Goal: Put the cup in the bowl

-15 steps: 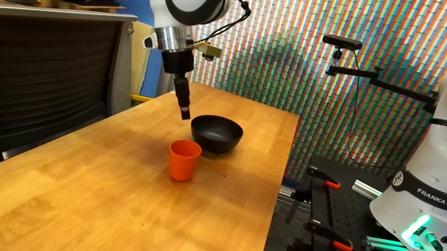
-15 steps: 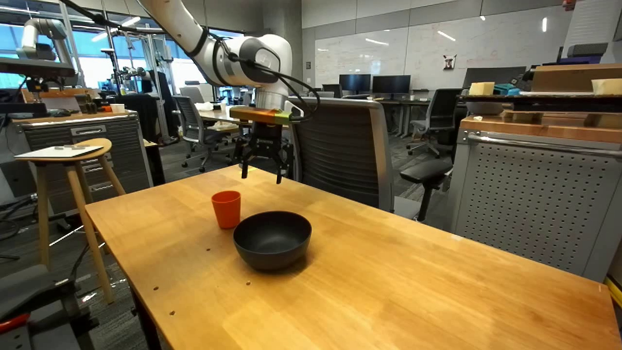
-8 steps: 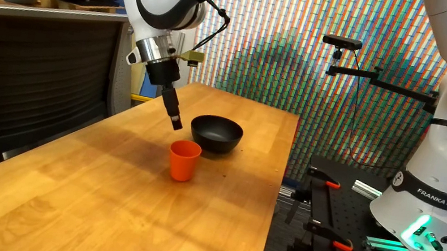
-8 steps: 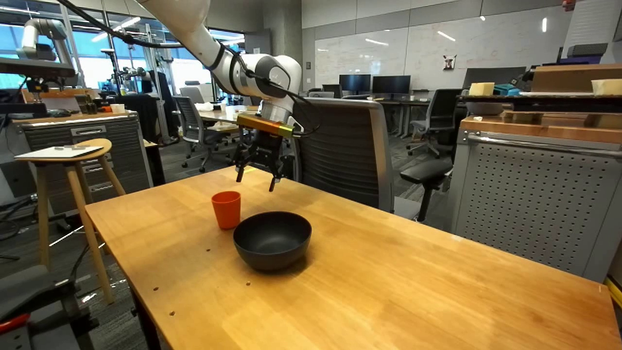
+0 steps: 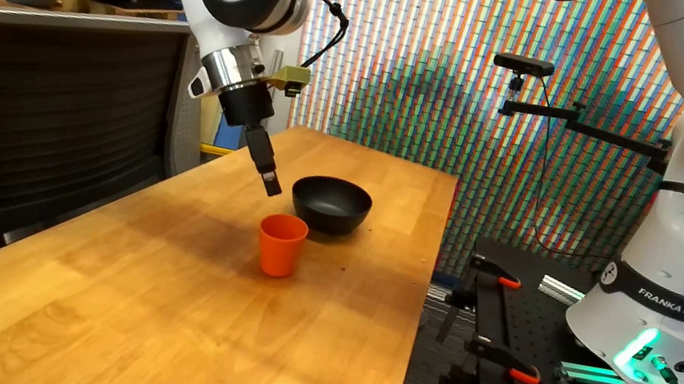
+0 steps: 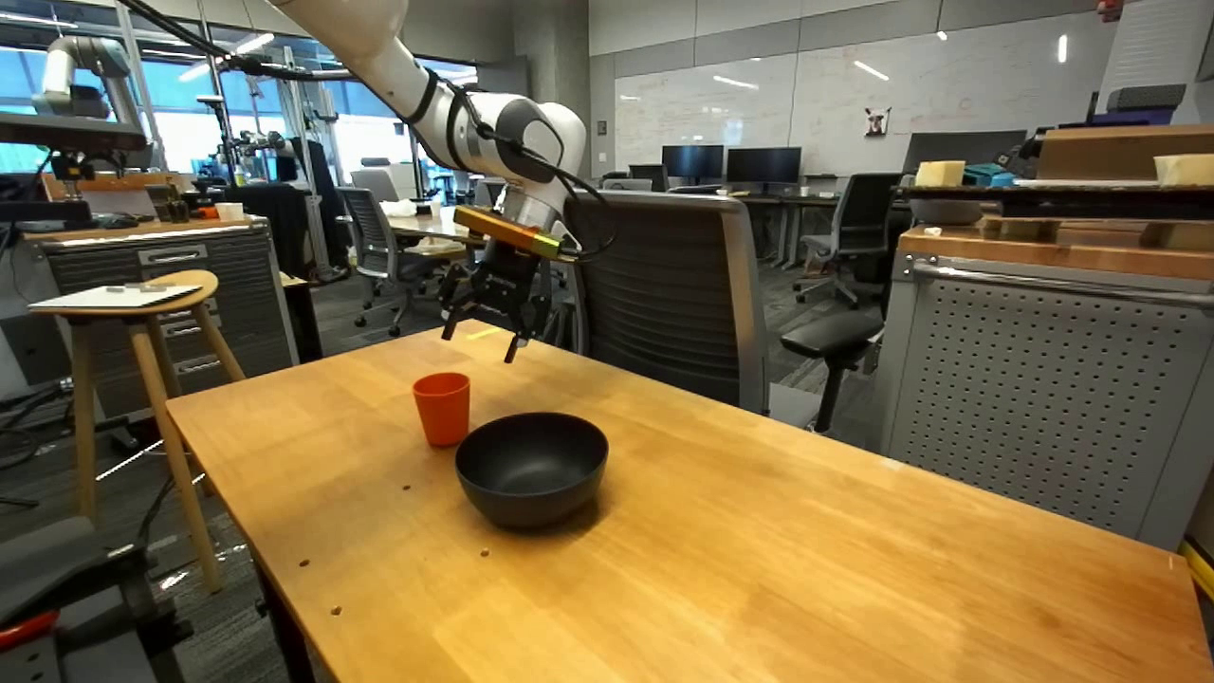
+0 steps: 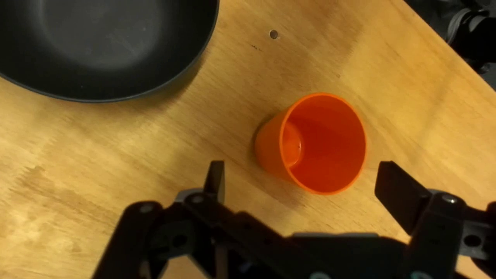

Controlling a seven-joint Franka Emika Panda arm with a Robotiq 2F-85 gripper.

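So the gripper (image 6: 480, 345) hangs there with jaws wide apart, and the small tapered orange plastic cup (image 7: 319, 143) stands upright below and just ahead of it. Should be light, fairly stiff, maybe slick, so I'd gently pinch the sides below the rim. Shallow round black bowl (image 7: 97, 48) (material unclear) is ahead too, off to one side

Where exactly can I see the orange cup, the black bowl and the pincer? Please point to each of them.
Orange cup (image 7: 319, 143): in the wrist view, on its inner wall.
Black bowl (image 6: 531, 470): in an exterior view, on its inner surface.
Pincer (image 6: 479, 347): in an exterior view, midway between its parted fingertips.
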